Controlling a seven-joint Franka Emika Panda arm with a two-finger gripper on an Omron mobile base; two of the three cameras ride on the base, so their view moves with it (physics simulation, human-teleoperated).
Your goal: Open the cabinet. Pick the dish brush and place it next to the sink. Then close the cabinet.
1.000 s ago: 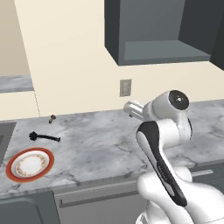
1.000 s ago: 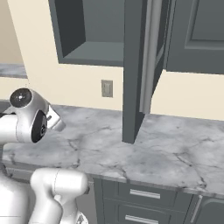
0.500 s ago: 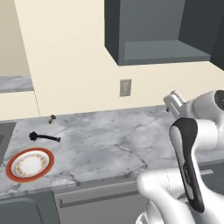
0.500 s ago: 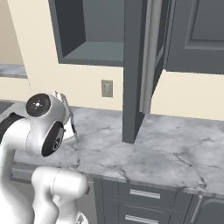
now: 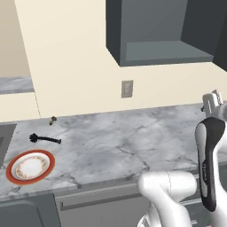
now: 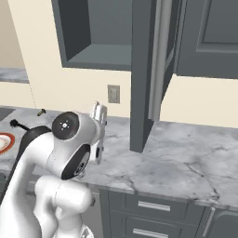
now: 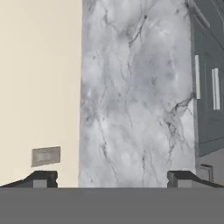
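One empty, spread-fingered gripper (image 7: pixel 112 178) has swung right toward the open dark grey cabinet door (image 6: pixel 142 74), with the black bushy-headed dish brush (image 5: pixel 44 139) still lying untouched beside the sink.

You get two base views from behind the arm, left and right, both facing the marble counter (image 5: pixel 133 142) and open cabinet (image 6: pixel 93 32). Your hand view, rolled sideways, looks along that counter.

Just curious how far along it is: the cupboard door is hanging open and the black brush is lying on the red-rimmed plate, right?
Not quite. The cupboard door is open, but the black brush lies on the counter just behind the red-rimmed plate, not on it, as the left base view shows.
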